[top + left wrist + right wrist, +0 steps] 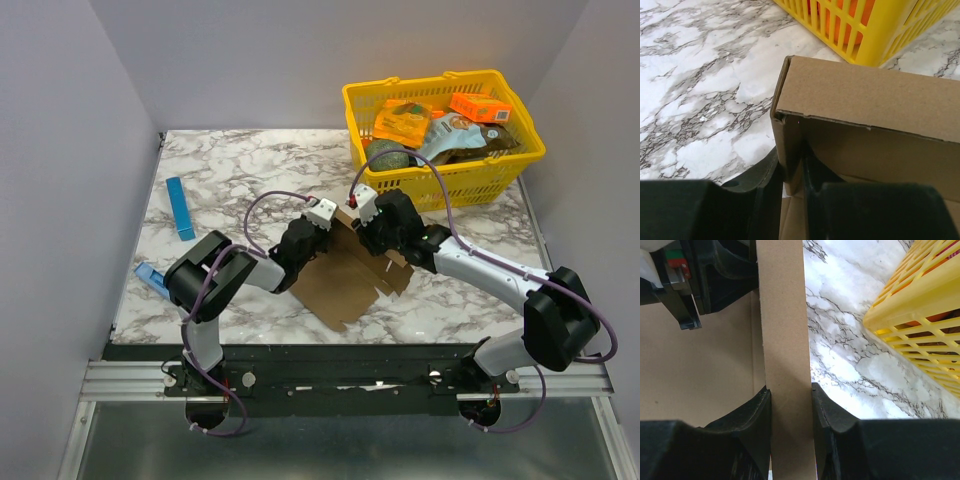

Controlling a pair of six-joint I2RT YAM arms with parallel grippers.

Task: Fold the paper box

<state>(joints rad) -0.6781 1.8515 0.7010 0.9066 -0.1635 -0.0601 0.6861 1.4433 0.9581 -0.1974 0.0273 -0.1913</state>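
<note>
On the marbled table (230, 170), the paper box (345, 285) sits partly folded near a yellow basket (470, 185). The left fingers (762, 177) pinch a raised wall. The right fingers (755, 415) clamp an upright panel.

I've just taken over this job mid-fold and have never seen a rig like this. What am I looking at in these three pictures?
Two robot arms are bolted to the near edge of a table. The overhead picture looks down from behind them, with the left arm on the left and the right arm on the right.

On the marble table are a brown cardboard box, partly folded, a blue strip and a yellow basket of packaged goods.

The other two pictures come from a camera on each wrist. The dark prongs at the bottom of each are that arm's grasping part. The left end effector pinches an upright wall of the box near a corner. The right end effector pinches another upright panel. So both arms hold the box.
</note>
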